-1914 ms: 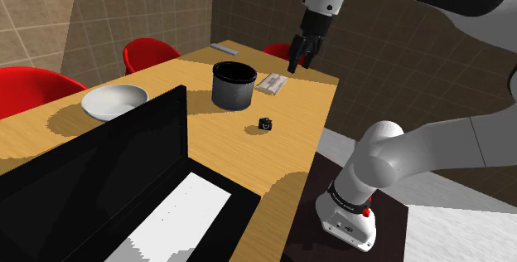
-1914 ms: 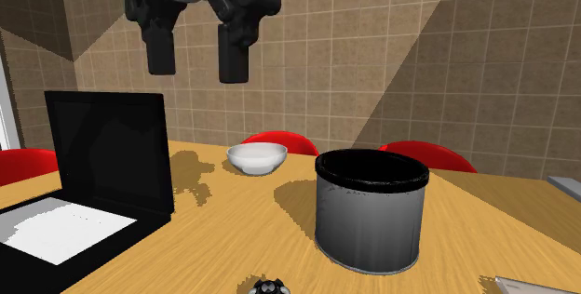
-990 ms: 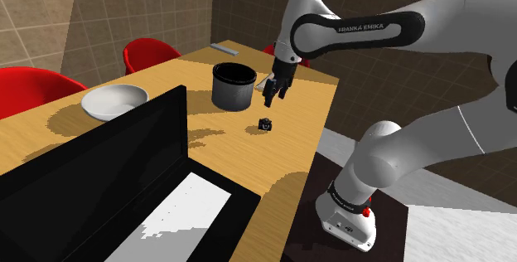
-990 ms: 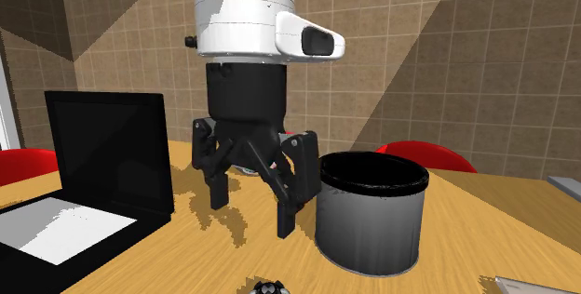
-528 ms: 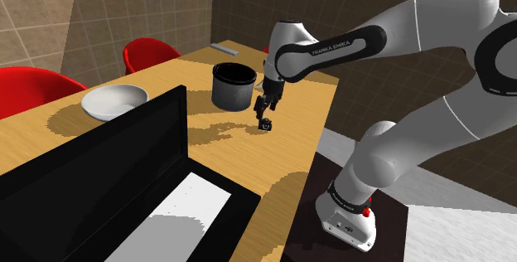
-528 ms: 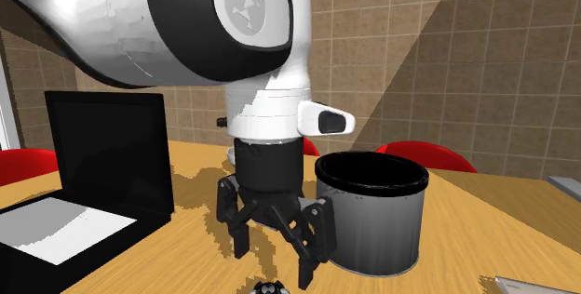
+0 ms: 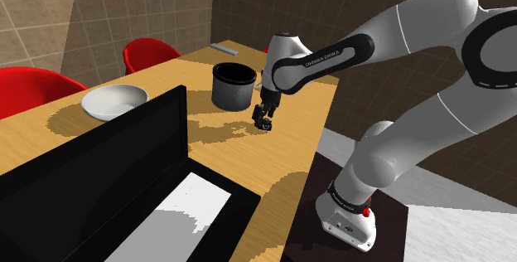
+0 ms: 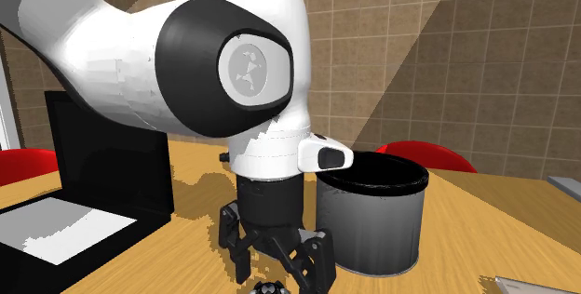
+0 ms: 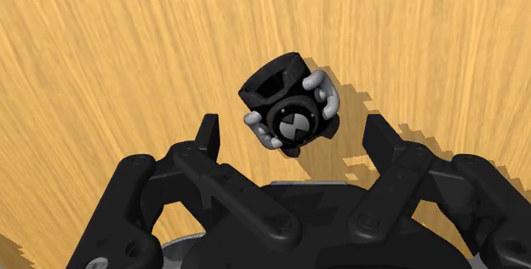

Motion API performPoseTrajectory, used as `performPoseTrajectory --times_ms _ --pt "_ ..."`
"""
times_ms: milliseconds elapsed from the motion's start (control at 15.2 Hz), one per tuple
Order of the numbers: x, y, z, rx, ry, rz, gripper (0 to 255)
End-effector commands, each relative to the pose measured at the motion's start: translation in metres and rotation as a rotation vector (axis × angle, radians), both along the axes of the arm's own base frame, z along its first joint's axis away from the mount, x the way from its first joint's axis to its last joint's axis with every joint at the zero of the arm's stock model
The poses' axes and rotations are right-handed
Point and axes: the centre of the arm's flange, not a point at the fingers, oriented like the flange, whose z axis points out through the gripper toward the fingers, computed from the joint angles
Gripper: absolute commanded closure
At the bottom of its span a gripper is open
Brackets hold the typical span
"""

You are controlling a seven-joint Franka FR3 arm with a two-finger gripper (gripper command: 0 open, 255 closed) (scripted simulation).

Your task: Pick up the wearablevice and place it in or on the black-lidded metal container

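Hovering my all-black gripper [image 9: 294, 135], fingers [image 9: 208, 135] apart to straddle it, over the small black grey-lugged wearable device [image 9: 287, 105] on the wooden tabletop [image 9: 85, 54], I see the black-rimmed grey cylindrical container [image 7: 232, 88] at its shoulder-view ten o'clock.

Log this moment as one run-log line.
phase: pre-grasp | hand: open, straddling wearable device, no contact | wearable device: on table | container: beside hand
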Motion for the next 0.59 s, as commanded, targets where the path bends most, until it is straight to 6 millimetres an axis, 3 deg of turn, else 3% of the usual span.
performPoseTrajectory --times_ms 0,330,396,528 --pt "-0.0002 -0.0001 -0.001 0.0 0.0 0.0 0" --pt "-0.0002 -0.0001 -0.0009 0.0 0.0 0.0 0" --pt "-0.0002 -0.0001 -0.0009 0.0 0.0 0.0 255" --pt "-0.0002 -0.0001 -0.0009 0.0 0.0 0.0 255"
